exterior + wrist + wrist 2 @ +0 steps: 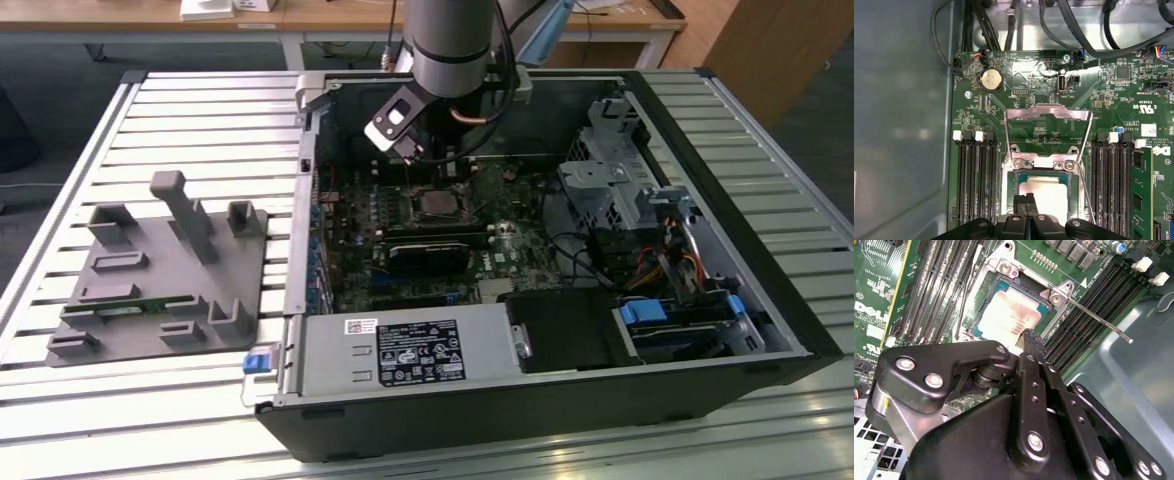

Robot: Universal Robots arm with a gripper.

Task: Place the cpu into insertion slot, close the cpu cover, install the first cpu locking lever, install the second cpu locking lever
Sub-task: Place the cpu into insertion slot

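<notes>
Hovering above the chip (1049,192), the gripper (1026,202) has its jaws pressed together with nothing between them — the tips sit just over one edge. That chip lies flat in the socket (416,205), the cover (1046,111) swung back open. In the exterior view, the socket lies at six o'clock from the arm (454,40).

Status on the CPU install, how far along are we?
Done: the cpu lies in the insertion slot. In hand: nothing is held; the gripper, fingers together, has its tip at the cpu's edge, and whether it touches is unclear. Left: the cpu cover stands swung open and a locking lever sticks out unlatched, so the cover and levers are not yet done.
</notes>
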